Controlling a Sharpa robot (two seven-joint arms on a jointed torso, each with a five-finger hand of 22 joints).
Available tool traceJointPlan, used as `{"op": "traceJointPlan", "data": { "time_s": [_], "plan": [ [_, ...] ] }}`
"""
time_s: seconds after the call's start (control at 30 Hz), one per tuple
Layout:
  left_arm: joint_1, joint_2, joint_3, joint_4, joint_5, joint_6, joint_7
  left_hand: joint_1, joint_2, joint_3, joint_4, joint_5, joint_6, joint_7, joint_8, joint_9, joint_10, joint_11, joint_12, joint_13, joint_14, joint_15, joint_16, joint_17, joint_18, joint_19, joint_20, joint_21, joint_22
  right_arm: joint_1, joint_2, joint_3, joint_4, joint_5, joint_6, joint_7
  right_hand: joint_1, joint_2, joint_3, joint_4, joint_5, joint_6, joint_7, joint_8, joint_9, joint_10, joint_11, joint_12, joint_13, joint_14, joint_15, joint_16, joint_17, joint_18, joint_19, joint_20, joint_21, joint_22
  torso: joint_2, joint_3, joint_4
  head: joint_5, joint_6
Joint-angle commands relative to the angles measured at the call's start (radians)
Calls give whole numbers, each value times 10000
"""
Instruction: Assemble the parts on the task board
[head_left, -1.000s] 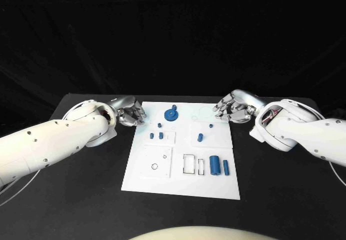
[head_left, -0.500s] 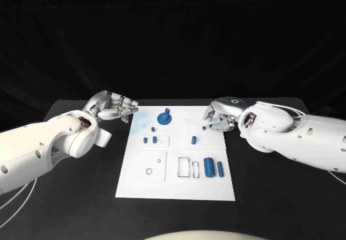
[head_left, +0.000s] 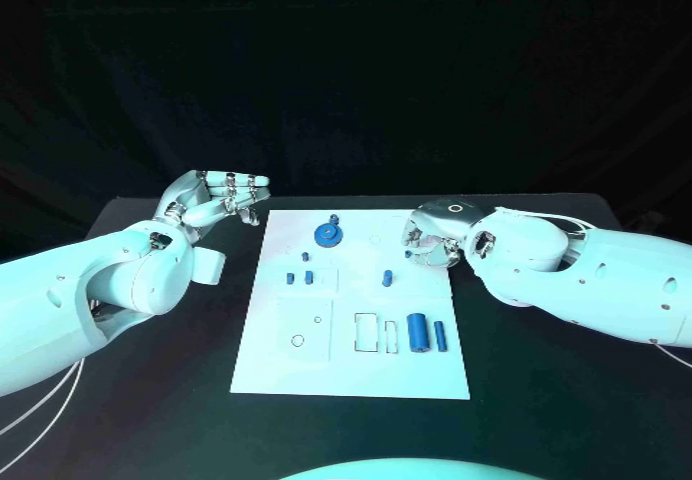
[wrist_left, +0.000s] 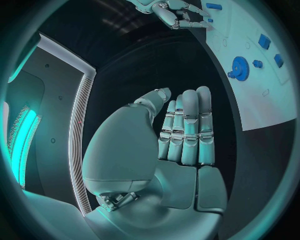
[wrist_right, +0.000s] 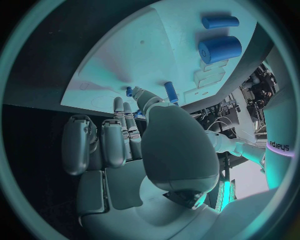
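Note:
The white task board lies in the middle of the black table. On it are a blue gear, small blue pieces, a short blue peg, a thick blue cylinder and a thin blue peg. My left hand hovers off the board's far left corner, fingers straight and together, holding nothing. My right hand is over the board's far right edge. Two of its fingers stretch toward the board, the other two are curled, and the thumb tip is close to a small blue piece.
Black tabletop surrounds the board on all sides. The board has rectangular slots beside the thick cylinder and a square panel with holes at its near left. The left wrist view shows the gear and my right hand.
My left hand has lifted away from the board's far left corner, and its fingers have straightened. My right hand has moved left and down onto the board's far right edge.

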Motion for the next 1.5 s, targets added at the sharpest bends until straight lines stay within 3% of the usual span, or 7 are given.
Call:
{"op": "traceJointPlan", "data": {
  "time_s": [0.03,0.37,0.87,1.13,1.5],
  "plan": [
    [12,-23,6,76,567,-82,450,10,84,-1,-50,40,61,2,32,-11,91,5,47,10,-24,-21,-45,-20,72,-8,-48,-53,-20,-39,61,-5,-29,-349,350,-125,93,-3,100,-6,53,92,-10,-41,8,149,-14,-28,-35,568,41,69,22,-113,209,20,66,634,-11,9,-1,18,-20],
    [12,-56,5,117,647,-3,355,243,229,151,-288,105,188,-20,94,8,108,-14,48,28,30,-56,-169,-123,74,89,-93,-132,-88,-139,237,-9,-197,-336,401,-81,212,154,421,-105,243,292,-52,-26,37,358,-64,-51,-189,571,-2,142,62,-128,236,-16,175,738,-9,22,-7,35,-39],
    [13,-70,5,131,663,97,273,216,216,156,-331,102,145,6,83,4,54,8,19,21,29,-45,-217,-159,66,100,-96,-160,-106,-302,461,-11,-487,-194,342,9,223,354,797,-255,223,544,-72,-3,92,652,-103,-108,-371,590,-29,291,186,-245,414,-74,750,1183,-10,17,-12,46,-126],
    [13,-66,5,121,663,113,200,216,224,167,-350,104,121,16,75,0,36,16,10,20,28,-41,-237,-174,65,103,-96,-172,-114,-349,555,-13,-587,-257,399,-49,507,575,1207,-671,192,845,-124,89,184,986,-183,-153,-466,593,-100,369,237,-331,539,-129,1172,1504,-20,12,-5,23,-144],
    [13,-68,4,75,663,147,68,216,242,201,-402,103,37,54,45,-13,-39,48,-29,8,27,-23,-283,-209,61,108,-92,-199,-130,-362,432,-11,-383,-176,-239,58,451,578,1335,-883,228,1025,-152,144,272,1225,-233,-239,-508,586,-141,390,230,-375,601,-149,1386,1670,-29,10,-6,20,-121]
  ]
}}
